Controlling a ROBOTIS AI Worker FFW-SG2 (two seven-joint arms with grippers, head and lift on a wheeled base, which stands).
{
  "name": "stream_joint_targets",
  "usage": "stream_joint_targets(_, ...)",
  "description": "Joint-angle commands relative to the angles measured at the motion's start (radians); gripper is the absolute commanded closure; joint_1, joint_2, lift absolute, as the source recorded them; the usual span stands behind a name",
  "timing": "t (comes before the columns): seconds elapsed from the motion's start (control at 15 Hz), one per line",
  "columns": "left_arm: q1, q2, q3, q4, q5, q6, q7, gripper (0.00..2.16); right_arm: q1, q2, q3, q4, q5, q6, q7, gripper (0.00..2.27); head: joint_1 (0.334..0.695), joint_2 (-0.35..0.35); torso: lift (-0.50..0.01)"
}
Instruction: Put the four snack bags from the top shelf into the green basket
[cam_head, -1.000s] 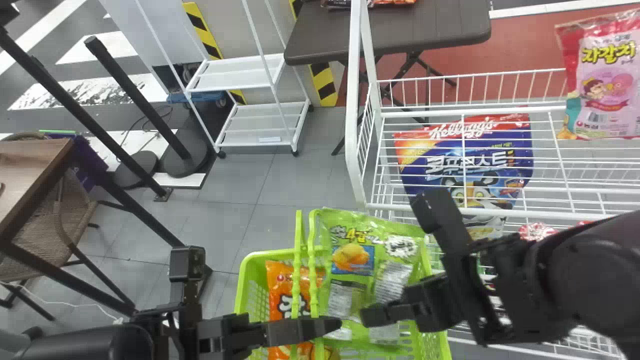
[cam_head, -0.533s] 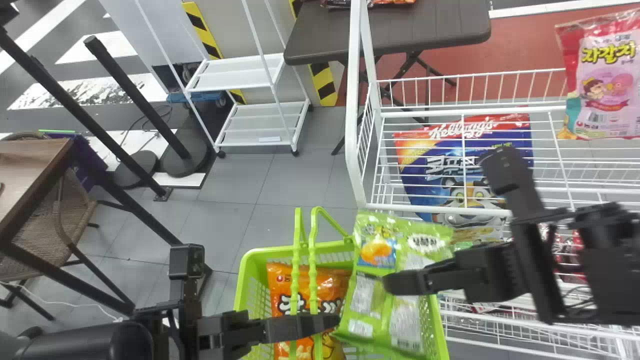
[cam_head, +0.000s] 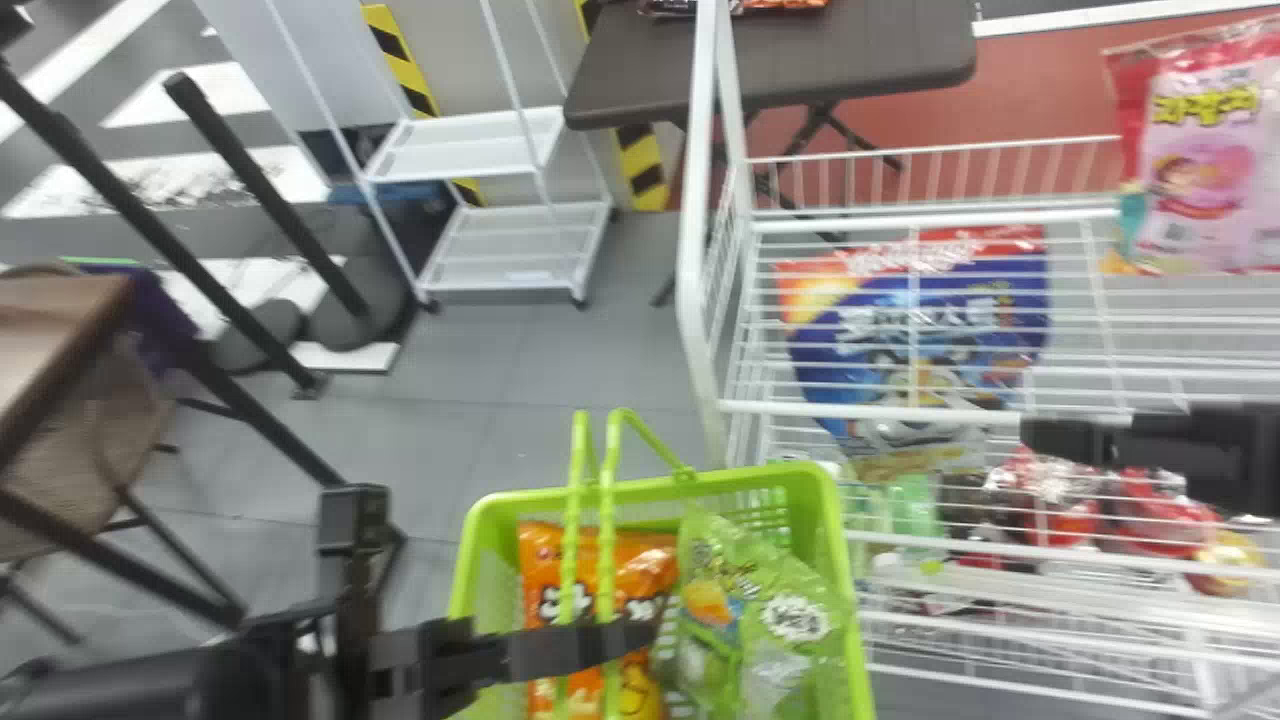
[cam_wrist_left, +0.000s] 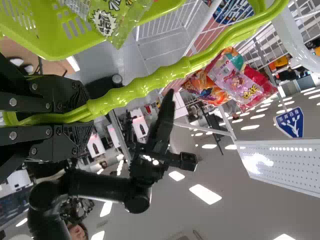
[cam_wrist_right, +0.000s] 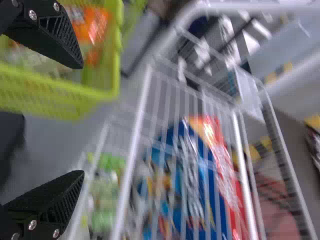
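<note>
Orange snack bag (cam_head: 540, 575) sat in the left part of the green basket (cam_head: 462, 585), and the left gripper (cam_head: 640, 637) was pinching one of the basket's handles (cam_head: 606, 510). A green snack bag (cam_head: 790, 620) was in there too, on the right. Then came the white wire rack (cam_head: 700, 300), with the right gripper (cam_head: 1032, 440) near it, fingers spread wide, and a pink snack bag (cam_head: 1200, 180) up on the top shelf at far right.

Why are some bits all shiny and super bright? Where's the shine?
Left wrist view: ceiling lights glow white, with a glare patch on the white panel; head view: pale shine on the green snack bag; right wrist view: whitish streaks on the red-and-blue bag, maybe shine, maybe print.
</note>
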Motion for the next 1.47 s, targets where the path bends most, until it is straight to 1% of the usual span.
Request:
stream_joint_targets(0.0, 0.000, 0.000, -0.003, 0.000, 0.000, 0.001, -0.010, 2.15, -0.034, -0.005, -0.007, 0.079, 0.188, -0.266, 0.000, 0.06, 0.695, 0.125, 0.000)
stream_joint_targets(0.13, 0.000, 0.000, -0.003, 0.000, 0.000, 0.001, -0.010, 2.15, -0.115, -0.005, -0.008, 0.201, 0.291, -0.379, -0.006, 0.06, 0.695, 0.050, 0.000)
stream_joint_targets(0.2, 0.002, 0.000, -0.001, 0.000, 0.000, -0.002, -0.010, 2.15, -0.155, -0.006, -0.008, 0.261, 0.320, -0.392, -0.011, 0.06, 0.695, -0.012, 0.000)
stream_joint_targets(0.33, 0.005, -0.001, 0.002, 0.000, 0.000, -0.002, -0.010, 2.15, -0.247, -0.006, -0.002, 0.410, 0.380, -0.462, -0.014, 0.07, 0.695, -0.053, 0.000)
stream_joint_targets(0.53, 0.005, -0.005, 0.002, 0.003, -0.001, -0.002, -0.010, 2.15, -0.359, 0.000, 0.035, 0.637, 0.423, -0.637, -0.016, 0.08, 0.695, -0.091, 0.000)
stream_joint_targets(0.67, 0.005, -0.006, 0.002, 0.003, -0.001, -0.005, -0.010, 2.15, -0.425, 0.005, 0.076, 0.768, 0.455, -0.704, -0.016, 0.14, 0.695, -0.091, 0.000)
stream_joint_targets(0.73, 0.005, -0.006, 0.004, 0.006, -0.001, -0.008, -0.010, 2.15, -0.454, 0.006, 0.085, 0.821, 0.466, -0.711, -0.016, 0.25, 0.695, -0.086, 0.000)
stream_joint_targets(0.8, 0.005, -0.006, 0.005, 0.009, -0.001, -0.011, -0.010, 2.15, -0.473, 0.006, 0.095, 0.853, 0.466, -0.711, -0.011, 0.55, 0.695, -0.080, 0.000)
stream_joint_targets(0.87, 0.006, -0.006, 0.007, 0.012, -0.001, -0.011, -0.010, 2.15, -0.470, 0.008, 0.093, 0.855, 0.455, -0.717, 0.003, 1.08, 0.695, -0.076, 0.000)
stream_joint_targets(0.93, 0.006, -0.005, 0.010, 0.018, -0.001, -0.014, -0.010, 2.15, -0.456, 0.012, 0.093, 0.844, 0.443, -0.732, -0.006, 1.87, 0.695, -0.068, 0.000)
stream_joint_targets(1.0, 0.006, -0.005, 0.011, 0.018, -0.001, -0.014, -0.010, 2.15, -0.434, 0.029, 0.082, 0.821, 0.441, -0.738, -0.019, 2.16, 0.695, -0.063, 0.000)
stream_joint_targets(1.13, 0.006, -0.005, 0.011, 0.018, -0.001, -0.014, -0.010, 2.15, -0.385, 0.031, 0.066, 0.738, 0.437, -0.754, -0.022, 2.22, 0.695, -0.055, 0.000)
stream_joint_targets(1.4, 0.005, -0.005, 0.010, 0.018, -0.001, -0.014, -0.010, 2.15, -0.249, 0.029, 0.033, 0.510, 0.369, -0.732, -0.022, 2.25, 0.695, -0.051, 0.000)
